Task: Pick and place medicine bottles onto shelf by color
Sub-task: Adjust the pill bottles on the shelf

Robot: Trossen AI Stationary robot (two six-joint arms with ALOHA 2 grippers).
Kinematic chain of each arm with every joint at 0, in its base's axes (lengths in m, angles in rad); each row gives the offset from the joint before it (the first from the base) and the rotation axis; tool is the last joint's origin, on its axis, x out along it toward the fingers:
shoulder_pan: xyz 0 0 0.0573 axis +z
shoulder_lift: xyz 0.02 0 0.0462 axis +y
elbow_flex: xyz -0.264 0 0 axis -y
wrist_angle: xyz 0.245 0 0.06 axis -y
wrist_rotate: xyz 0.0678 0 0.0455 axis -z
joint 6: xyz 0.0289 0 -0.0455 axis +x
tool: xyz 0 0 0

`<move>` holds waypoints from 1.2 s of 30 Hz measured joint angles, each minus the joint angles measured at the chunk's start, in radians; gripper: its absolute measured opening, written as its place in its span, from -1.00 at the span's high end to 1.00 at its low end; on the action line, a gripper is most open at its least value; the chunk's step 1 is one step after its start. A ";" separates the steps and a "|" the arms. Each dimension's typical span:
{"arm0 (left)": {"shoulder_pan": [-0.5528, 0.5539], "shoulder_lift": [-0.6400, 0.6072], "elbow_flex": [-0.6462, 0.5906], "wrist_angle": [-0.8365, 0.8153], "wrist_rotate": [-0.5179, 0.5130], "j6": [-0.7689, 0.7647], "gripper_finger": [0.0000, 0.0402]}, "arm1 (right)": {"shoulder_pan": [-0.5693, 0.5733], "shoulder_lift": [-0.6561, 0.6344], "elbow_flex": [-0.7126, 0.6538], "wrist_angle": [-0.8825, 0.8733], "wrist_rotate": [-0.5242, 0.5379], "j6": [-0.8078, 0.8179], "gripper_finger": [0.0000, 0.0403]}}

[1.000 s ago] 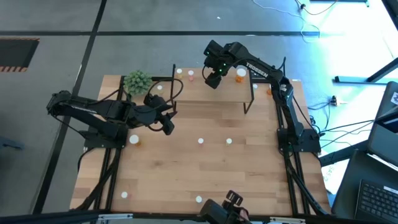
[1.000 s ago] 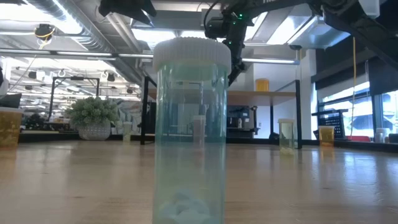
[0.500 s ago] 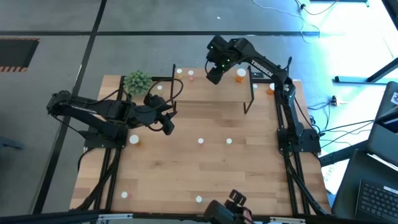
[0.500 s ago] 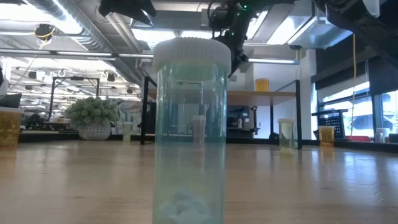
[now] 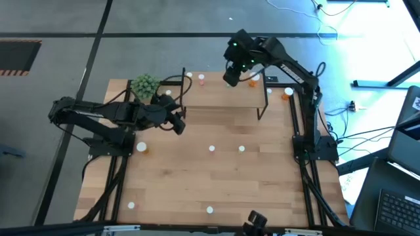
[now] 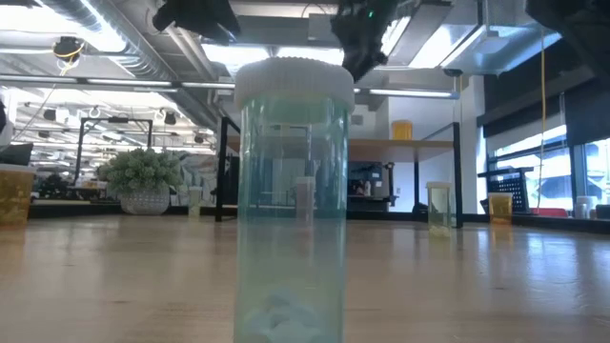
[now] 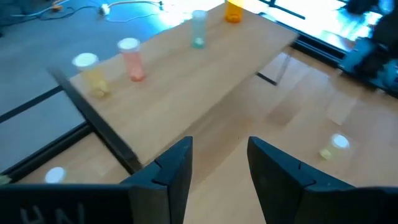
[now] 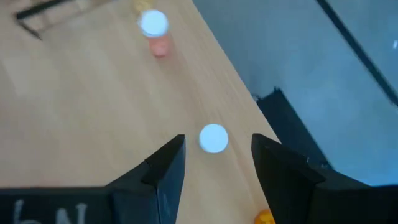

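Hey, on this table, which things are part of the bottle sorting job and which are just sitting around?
Part of the job:
- small light-wood shelf on black legs
- pink white-capped bottle on it
- clear bluish bottle on it
- orange bottle on it

Just lying about:
- green spiky plant ball

Open-plan lab: exposed ceiling ducts (image 6: 105,43), floor cables (image 5: 367,131).
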 joint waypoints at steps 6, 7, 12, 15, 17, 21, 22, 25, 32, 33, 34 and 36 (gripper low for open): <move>0.086 0.000 0.000 0.002 0.028 0.002 0.26 | 0.040 -0.070 0.001 0.007 -0.010 -0.024 0.07; 0.101 0.000 0.000 0.003 0.037 0.005 0.26 | 0.045 -0.076 0.001 0.006 -0.026 -0.029 0.07; 0.213 0.000 0.000 0.077 0.134 0.156 0.26 | 0.059 -0.081 0.001 0.006 -0.115 -0.109 0.07; 0.295 0.000 0.000 0.144 0.233 0.237 0.26 | 0.055 -0.081 0.001 0.009 -0.181 -0.161 0.07; 0.350 0.000 0.000 0.172 0.281 0.266 0.26 | 0.048 -0.077 0.001 0.039 -0.220 -0.200 0.07; 0.461 0.000 0.000 0.178 0.388 0.306 0.26 | 0.030 -0.050 0.001 0.124 -0.292 -0.223 0.07; 0.486 0.000 0.000 0.177 0.427 0.324 0.26 | 0.027 -0.040 -0.001 0.145 -0.310 -0.239 0.07; 0.540 0.000 0.000 0.176 0.517 0.366 0.26 | 0.025 -0.011 -0.013 0.206 -0.331 -0.322 0.07; 0.591 0.000 0.000 0.175 0.532 0.380 0.26 | 0.021 0.086 -0.019 0.284 -0.335 -0.444 0.07; 0.596 0.000 0.000 0.175 0.532 0.395 0.26 | 0.019 0.102 -0.019 0.300 -0.335 -0.435 0.07; 0.598 0.000 0.000 0.174 0.531 0.414 0.26 | 0.017 0.120 -0.019 0.316 -0.334 -0.416 0.07; 0.601 0.000 0.000 0.172 0.532 0.442 0.26 | 0.014 0.152 -0.019 0.362 -0.334 -0.371 0.07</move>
